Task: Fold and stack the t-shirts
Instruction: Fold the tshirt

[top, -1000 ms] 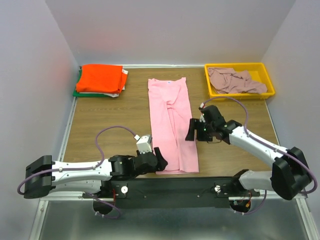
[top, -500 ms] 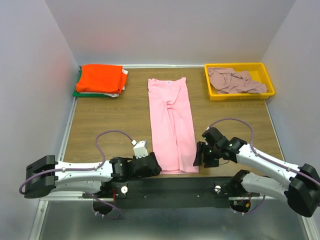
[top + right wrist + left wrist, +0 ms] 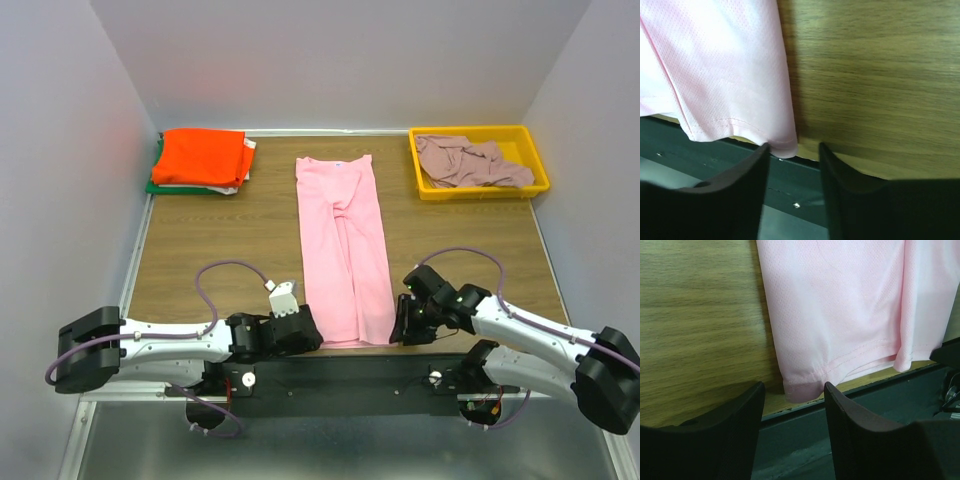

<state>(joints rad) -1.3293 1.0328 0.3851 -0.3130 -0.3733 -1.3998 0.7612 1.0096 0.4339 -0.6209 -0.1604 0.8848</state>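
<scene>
Brought right gripper (image 3: 403, 325) down from mid-frame to the lower-right hem corner of pink t-shirt (image 3: 345, 250); nudged left gripper (image 3: 308, 332) in to the lower-left corner. Shirt itself unmoved, lying lengthwise down the centre of table (image 3: 220, 240), sides folded in, hem just short of the bottom edge.

Both sets of jaws apart, straddling the hem corners, nothing clamped yet.

Risks, as judged:
- Right corner sitting tight against one finger in the wrist view, not centred. Could slip out on closing.
- Stacked layers at the hem. Pinching only the top layer would undo the side folds on lift.
- Hem close to the table edge, so easy to catch the edge or grab short.
- Uneven grip left vs right means a skewed fold.

Containers: yellow tray (image 3: 480, 189) upper right, holding one crumpled mauve tee (image 3: 465, 160). Nothing else seen inside. Folded orange tee (image 3: 200, 155) over green tee (image 3: 155, 186) upper left, on bare table, no container.
</scene>
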